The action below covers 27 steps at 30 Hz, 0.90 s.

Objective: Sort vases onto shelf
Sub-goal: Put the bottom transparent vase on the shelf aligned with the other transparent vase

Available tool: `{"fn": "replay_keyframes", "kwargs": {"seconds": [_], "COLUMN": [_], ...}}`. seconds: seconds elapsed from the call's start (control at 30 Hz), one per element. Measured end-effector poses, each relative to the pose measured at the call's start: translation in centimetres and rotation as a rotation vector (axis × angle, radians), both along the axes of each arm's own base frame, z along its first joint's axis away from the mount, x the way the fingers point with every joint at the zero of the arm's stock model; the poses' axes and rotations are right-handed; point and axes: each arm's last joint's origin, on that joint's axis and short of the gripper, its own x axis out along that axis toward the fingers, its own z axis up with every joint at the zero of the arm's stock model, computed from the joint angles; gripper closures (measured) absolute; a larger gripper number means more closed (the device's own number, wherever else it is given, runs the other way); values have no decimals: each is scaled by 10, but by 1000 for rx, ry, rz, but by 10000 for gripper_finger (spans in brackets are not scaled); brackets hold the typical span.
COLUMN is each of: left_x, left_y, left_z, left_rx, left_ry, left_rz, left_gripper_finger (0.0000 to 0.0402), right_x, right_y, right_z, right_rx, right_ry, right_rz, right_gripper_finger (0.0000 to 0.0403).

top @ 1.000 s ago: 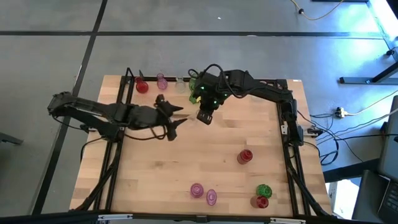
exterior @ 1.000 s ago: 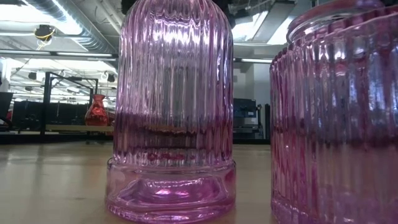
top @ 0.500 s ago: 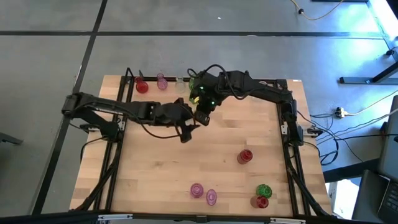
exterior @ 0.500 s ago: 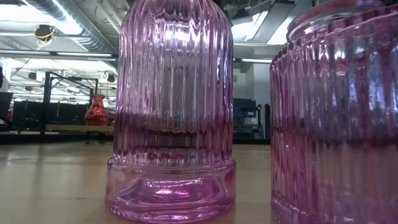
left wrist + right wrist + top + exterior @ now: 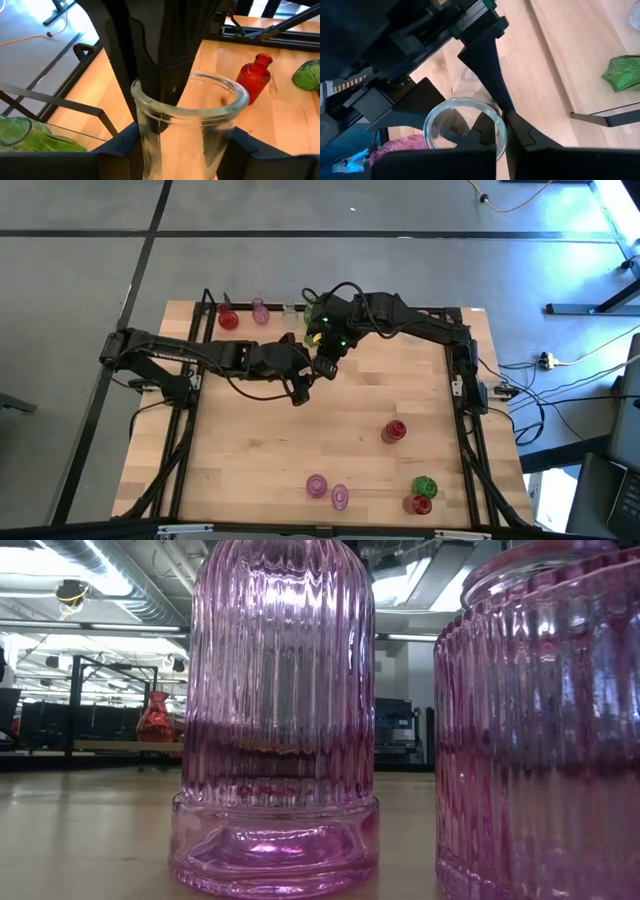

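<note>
Left arm reaches across toward centre, its left gripper [image 5: 312, 372] meeting the right gripper [image 5: 322, 365]. Right arm bends in from the far right. Right fingers [image 5: 487, 65] pinched together.

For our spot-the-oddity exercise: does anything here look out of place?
No. Both arms meet on one clear vase above the table's far middle. The right gripper pinches its rim while the left gripper flanks its body, which looks like a handover.
</note>
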Motion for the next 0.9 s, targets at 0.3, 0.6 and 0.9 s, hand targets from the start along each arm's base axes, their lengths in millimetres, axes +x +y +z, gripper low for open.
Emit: {"fn": "replay_keyframes", "kwargs": {"seconds": [0.3, 0.6, 0.9], "left_x": [-5, -26, -50], "left_y": [2, 6, -5], "left_z": [3, 16, 3], "left_rx": [-7, 6, -9], "left_ry": [-22, -76, -255], "left_rz": [113, 271, 523], "left_gripper_finger": [239, 239, 239], "right_x": [1, -10, -58], "right_y": [-3, -4, -2], "right_z": [1, 21, 64], "right_rx": [-39, -119, -273], "right_ry": [-11, -83, -146], "right_rz": [-58, -116, -188], "right_gripper_finger": [388, 325, 291]}}
